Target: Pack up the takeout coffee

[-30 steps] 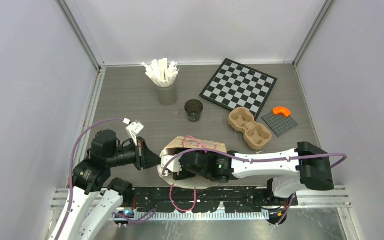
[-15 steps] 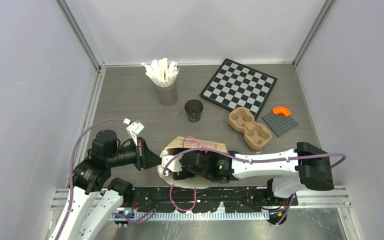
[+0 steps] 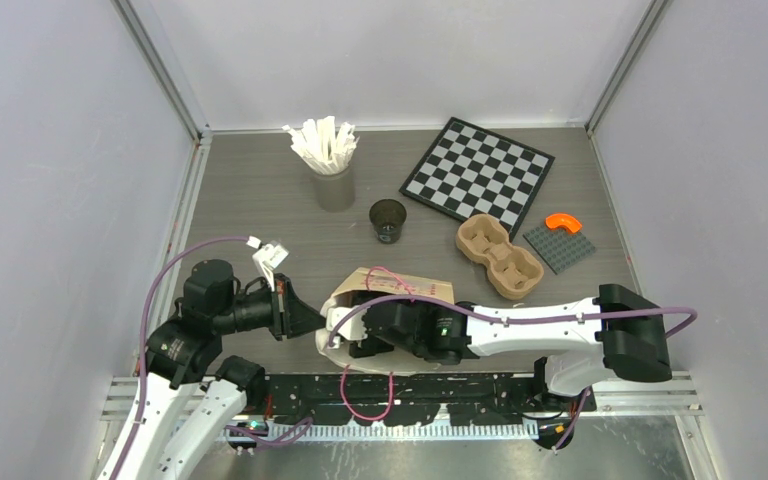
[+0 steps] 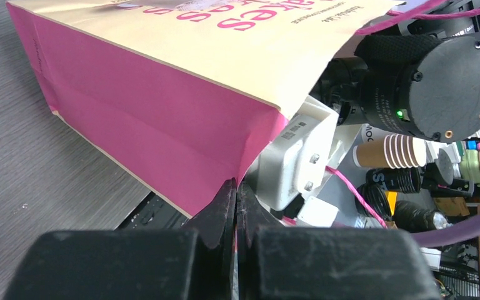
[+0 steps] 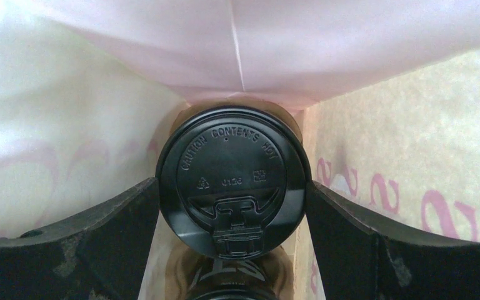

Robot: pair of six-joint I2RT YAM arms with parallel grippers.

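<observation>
Inside the paper bag (image 5: pixel 375 156), the right end effector (image 5: pixel 231 187) has a lidded black cup (image 5: pixel 228 169) between its open fingers, with bag walls close on either side. The left end effector (image 4: pixel 235 197) is clamped on the bag's corner. Farther off, an open black cup (image 3: pixel 388 220) stands on the table (image 3: pixel 260 200).

The cup (image 5: pixel 227 156) sits inside the bag (image 4: pixel 162 106), between the right gripper (image 5: pixel 231 189)'s fingers. The bag's edge lies pinched in the left gripper (image 4: pixel 236 195).

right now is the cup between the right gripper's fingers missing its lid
No, the black cup in the right gripper is capped, with caution contents hot printed on top.
</observation>
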